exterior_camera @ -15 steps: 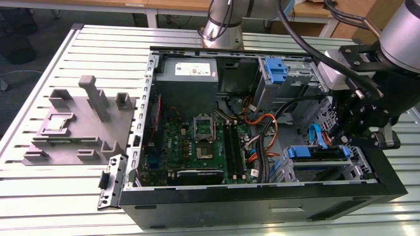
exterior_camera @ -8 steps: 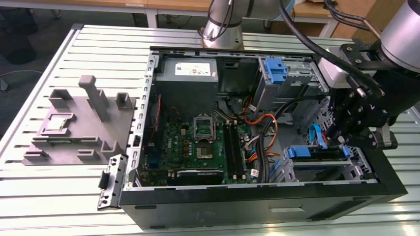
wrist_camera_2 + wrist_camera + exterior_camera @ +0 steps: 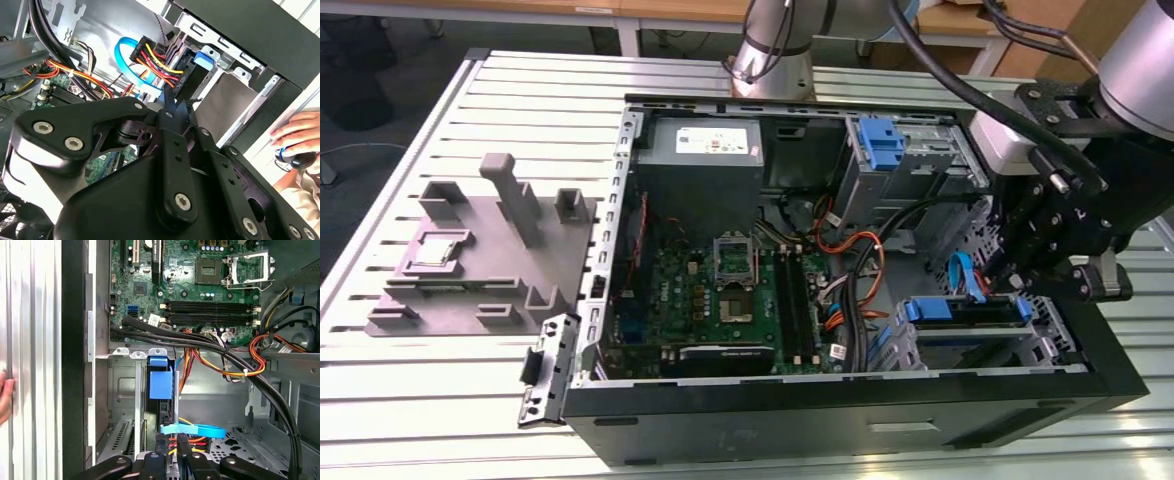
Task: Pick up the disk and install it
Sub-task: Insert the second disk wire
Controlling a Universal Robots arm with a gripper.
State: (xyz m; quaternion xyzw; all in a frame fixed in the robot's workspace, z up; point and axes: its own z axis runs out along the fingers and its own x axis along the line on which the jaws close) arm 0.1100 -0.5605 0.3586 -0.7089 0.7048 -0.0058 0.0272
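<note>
The disk (image 3: 963,311) sits on edge in the drive bay at the front corner of the open computer case (image 3: 854,410), on the exterior view's right, its blue carrier rail (image 3: 161,383) facing up out of the slot and its long axis running along the bay wall. The gripper (image 3: 1023,283) hangs at its cable end, by the connector and wires, so the blue rail lies off to the side of the fingertips. In the second wrist view the fingers (image 3: 172,112) look drawn close together near the cable connector (image 3: 150,55), but whether they grip anything cannot be told. A blue data cable (image 3: 192,430) and red-yellow power wires (image 3: 160,67) crowd the bay. The case rests on a slatted metal table (image 3: 520,100) beside a grey fixture (image 3: 480,250), and a person's hand (image 3: 300,132) is out over the table, away from the case
</note>
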